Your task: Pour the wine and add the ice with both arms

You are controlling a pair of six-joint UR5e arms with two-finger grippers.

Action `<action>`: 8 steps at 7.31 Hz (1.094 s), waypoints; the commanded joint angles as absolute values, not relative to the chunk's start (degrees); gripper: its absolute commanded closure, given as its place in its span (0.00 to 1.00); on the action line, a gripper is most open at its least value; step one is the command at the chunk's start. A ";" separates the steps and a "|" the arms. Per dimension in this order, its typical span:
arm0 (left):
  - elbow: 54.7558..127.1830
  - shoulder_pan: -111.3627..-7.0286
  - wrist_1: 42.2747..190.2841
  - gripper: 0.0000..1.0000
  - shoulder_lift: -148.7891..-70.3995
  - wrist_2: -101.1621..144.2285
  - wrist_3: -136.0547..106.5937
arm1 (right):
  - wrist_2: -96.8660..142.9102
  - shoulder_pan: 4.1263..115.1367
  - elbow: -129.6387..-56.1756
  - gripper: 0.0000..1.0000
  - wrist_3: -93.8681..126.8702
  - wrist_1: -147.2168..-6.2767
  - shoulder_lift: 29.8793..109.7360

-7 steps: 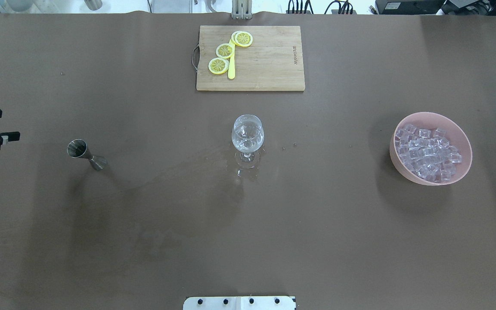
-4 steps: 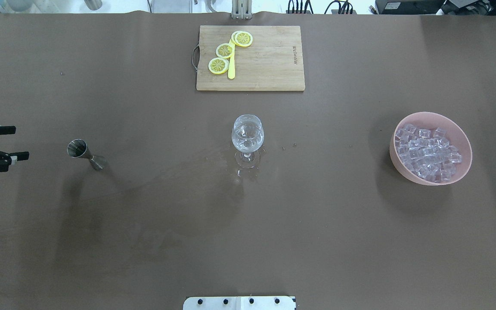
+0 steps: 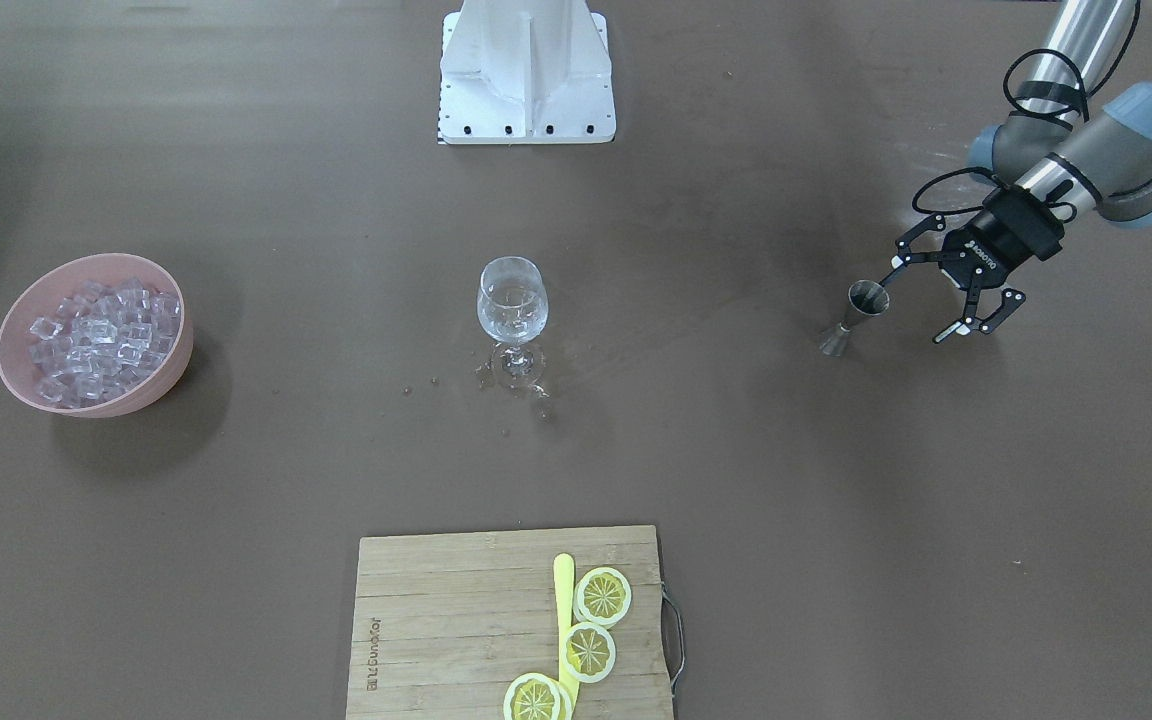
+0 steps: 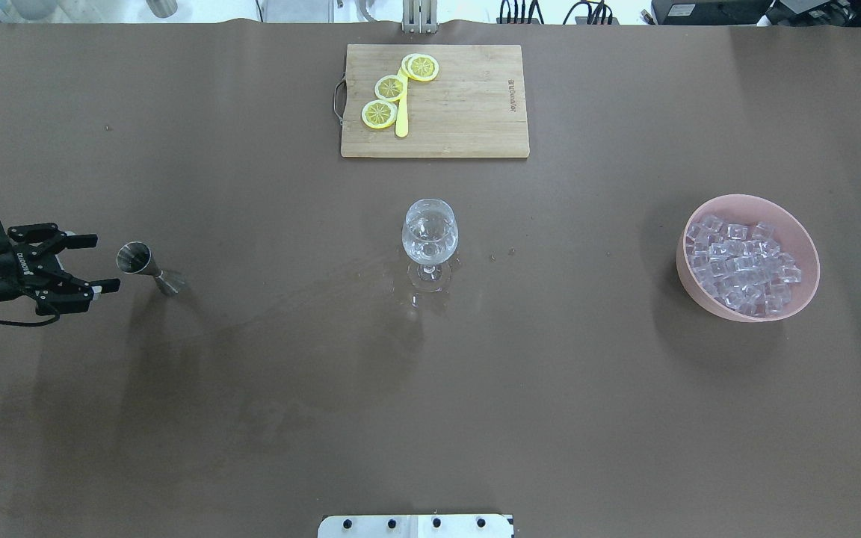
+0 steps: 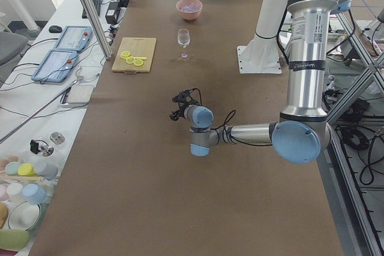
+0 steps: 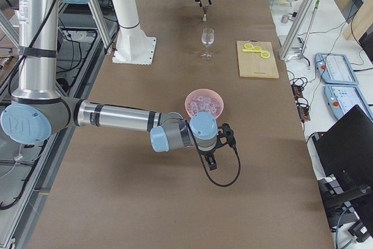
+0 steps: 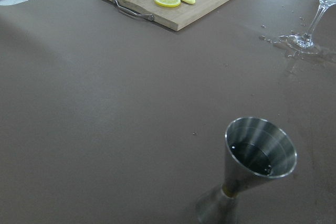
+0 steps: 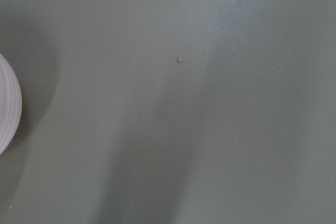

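Glass (image 4: 430,235): centre of the table (image 4: 251,418).
Jigger (image 4: 148,268): left of glass, just beside left gripper (image 4: 102,262).
Bowl (image 4: 689,282): right of glass, ice (image 4: 741,265) inside.
Board (image 4: 468,112): behind glass, lemon slices (image 4: 389,88) on it.

Likely a robotics lab, teach pendants (image 5: 55,64), aluminium frame posts (image 5: 90,10)

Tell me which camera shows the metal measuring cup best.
The left wrist-mounted view: the measuring cup fills the foreground, its inside visible. Overhead and front-facing views show it small; side views barely, right wrist never.
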State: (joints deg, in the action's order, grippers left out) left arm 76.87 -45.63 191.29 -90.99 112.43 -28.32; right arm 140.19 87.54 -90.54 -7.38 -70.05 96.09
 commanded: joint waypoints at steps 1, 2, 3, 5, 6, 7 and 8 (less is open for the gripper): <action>76.12 -44.56 190.99 0.03 -92.80 111.80 -28.39 | 140.19 87.54 -90.44 0.00 -7.38 -70.14 96.15; 74.81 -44.39 190.90 0.03 -94.73 111.80 -28.39 | 140.10 87.54 -90.35 0.00 -7.38 -70.14 96.15; 73.58 -44.30 190.99 0.03 -95.62 111.80 -28.39 | 140.10 87.54 -90.09 0.00 -7.38 -70.05 96.15; 73.39 -43.77 190.90 0.09 -95.62 111.80 -28.56 | 140.10 87.54 -90.09 0.00 -7.38 -70.05 96.07; 73.56 -42.90 190.90 0.12 -95.62 111.80 -28.83 | 140.18 87.54 -90.09 0.00 -7.38 -70.05 96.15; 73.56 -42.46 190.99 0.16 -95.62 111.80 -28.92 | 140.10 87.54 -90.00 0.00 -7.38 -70.05 96.15; 73.56 -42.28 191.25 0.19 -95.62 111.80 -28.92 | 140.18 87.54 -90.00 0.00 -7.38 -70.05 96.24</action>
State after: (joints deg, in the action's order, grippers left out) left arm 73.54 -42.69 191.01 -95.61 111.80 -28.84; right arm 140.13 87.54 -90.03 -7.38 -70.05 96.16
